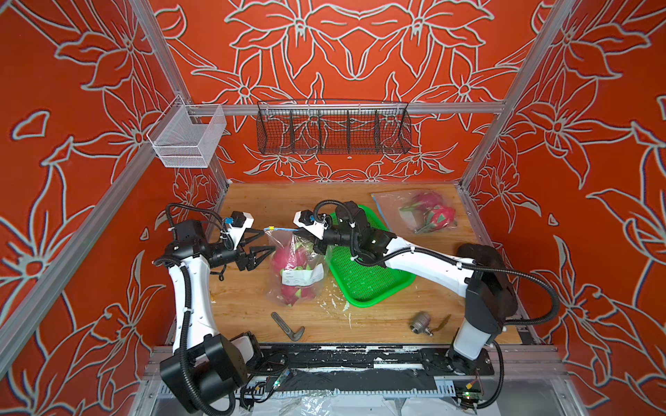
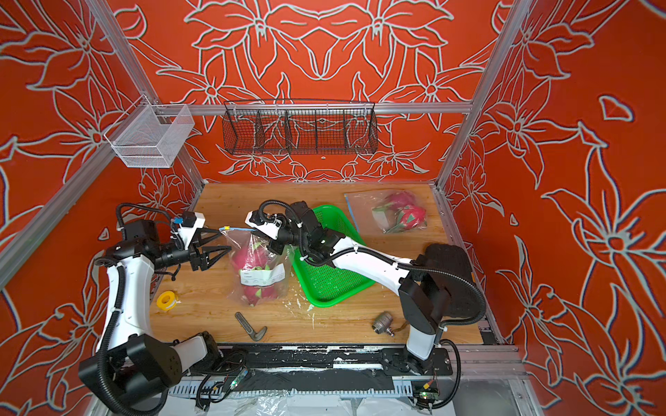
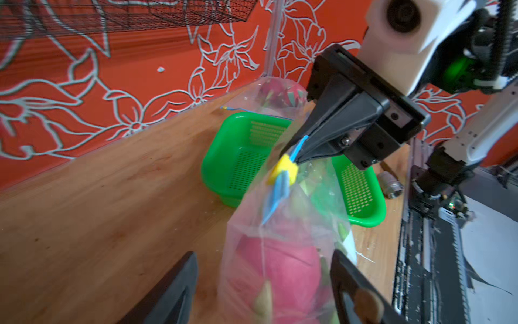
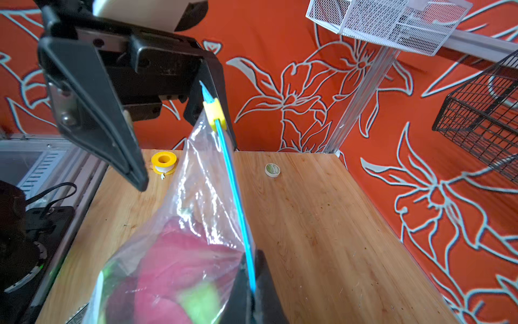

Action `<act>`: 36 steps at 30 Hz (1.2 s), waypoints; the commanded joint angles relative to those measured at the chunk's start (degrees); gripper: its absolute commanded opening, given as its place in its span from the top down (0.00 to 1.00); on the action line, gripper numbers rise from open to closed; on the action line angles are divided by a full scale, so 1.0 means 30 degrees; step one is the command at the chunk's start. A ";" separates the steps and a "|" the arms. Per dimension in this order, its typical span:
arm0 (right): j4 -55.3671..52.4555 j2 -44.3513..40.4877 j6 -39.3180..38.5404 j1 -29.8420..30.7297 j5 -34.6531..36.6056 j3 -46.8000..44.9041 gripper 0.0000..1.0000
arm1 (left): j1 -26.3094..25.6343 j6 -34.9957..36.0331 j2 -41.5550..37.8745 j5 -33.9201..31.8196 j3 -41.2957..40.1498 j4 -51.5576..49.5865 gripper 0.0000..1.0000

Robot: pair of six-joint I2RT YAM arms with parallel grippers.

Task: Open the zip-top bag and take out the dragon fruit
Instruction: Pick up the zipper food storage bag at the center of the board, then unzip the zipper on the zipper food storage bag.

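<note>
On the worktop, zip-top bag stands upright, dragon fruit inside. Right tool pinched tight on its blue zip strip. Left tool gapes wide beside the yellow slider, holding nothing.

Orange-red floral walls, wooden tabletop, black wire basket, white mesh basket.
</note>
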 commanded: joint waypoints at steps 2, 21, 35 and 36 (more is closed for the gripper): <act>0.1510 -0.1137 0.0797 -0.0097 -0.0508 -0.0206 1.00 | -0.1131 0.0825 -0.0358 0.0749 0.0741 -0.2036 0.28; 0.0616 -0.2270 0.0359 -0.0241 -0.0909 -0.1390 0.70 | -0.2198 -0.2710 -0.2423 -0.0886 -0.0760 0.2856 1.00; -0.6147 0.0803 -0.1995 0.0357 -0.7003 0.5360 0.41 | -0.2608 -0.2318 -0.2708 -0.1151 -0.0967 0.2553 1.00; -0.6154 0.0937 -0.2032 0.0403 -0.6950 0.5432 0.41 | -0.2626 -0.2347 -0.2791 -0.1135 -0.0995 0.2549 1.00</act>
